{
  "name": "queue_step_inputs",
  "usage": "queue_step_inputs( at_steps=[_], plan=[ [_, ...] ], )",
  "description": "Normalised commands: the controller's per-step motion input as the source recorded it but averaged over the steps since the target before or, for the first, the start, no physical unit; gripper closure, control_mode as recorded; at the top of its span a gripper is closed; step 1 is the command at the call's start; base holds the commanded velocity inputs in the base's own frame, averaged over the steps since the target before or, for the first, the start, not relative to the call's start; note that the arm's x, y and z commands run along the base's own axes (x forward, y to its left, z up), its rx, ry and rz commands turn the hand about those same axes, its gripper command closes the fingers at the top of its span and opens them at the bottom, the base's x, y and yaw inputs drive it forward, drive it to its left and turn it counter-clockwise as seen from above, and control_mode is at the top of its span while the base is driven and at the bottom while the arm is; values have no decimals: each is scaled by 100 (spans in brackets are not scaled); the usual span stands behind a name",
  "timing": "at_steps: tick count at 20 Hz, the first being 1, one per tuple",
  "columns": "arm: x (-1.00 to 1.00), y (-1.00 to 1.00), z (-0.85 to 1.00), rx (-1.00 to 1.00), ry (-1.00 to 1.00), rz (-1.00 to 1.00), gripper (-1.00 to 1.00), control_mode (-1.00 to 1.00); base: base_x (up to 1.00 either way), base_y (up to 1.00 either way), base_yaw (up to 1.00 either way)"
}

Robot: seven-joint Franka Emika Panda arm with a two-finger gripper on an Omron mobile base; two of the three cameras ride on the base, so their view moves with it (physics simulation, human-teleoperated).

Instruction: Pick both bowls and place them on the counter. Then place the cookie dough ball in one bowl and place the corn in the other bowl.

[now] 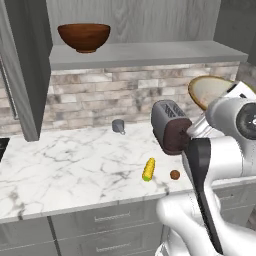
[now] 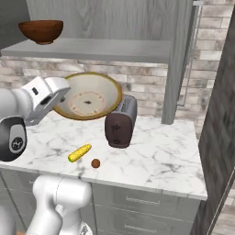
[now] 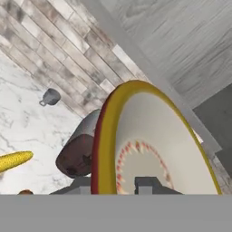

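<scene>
Tan bowl (image 2: 88, 102) tilted in clenched tool (image 3: 113, 183), above counter (image 2: 156, 151) beside toaster (image 2: 120, 121).

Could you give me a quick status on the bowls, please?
Gripper jaws shut on tan bowl, tilted in the air above toaster. Brown bowl on shelf. Corn, dough ball on counter.

Kitchen: marble counter (image 1: 65, 165), toaster (image 2: 120, 121), drawers (image 1: 107, 220).

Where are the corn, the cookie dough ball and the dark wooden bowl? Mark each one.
corn (image 1: 149, 169): left base view, middle of the yellow cob.
cookie dough ball (image 1: 174, 175): left base view, centre of the brown sphere.
dark wooden bowl (image 1: 84, 38): left base view, outer wall, on the shelf.
</scene>
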Motion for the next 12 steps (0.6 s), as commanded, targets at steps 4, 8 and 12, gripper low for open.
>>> queue_step_inputs(
  at_steps=[4, 8, 12],
  plan=[
    [3, -14, -57, -6, 1, -13, 100, -100, 0, 0, 0],
    [20, -31, -55, -3, 5, -14, 100, -100, 0, 0, 0],
    [26, -47, -50, 0, 7, -15, 100, -100, 0, 0, 0]
  ],
)
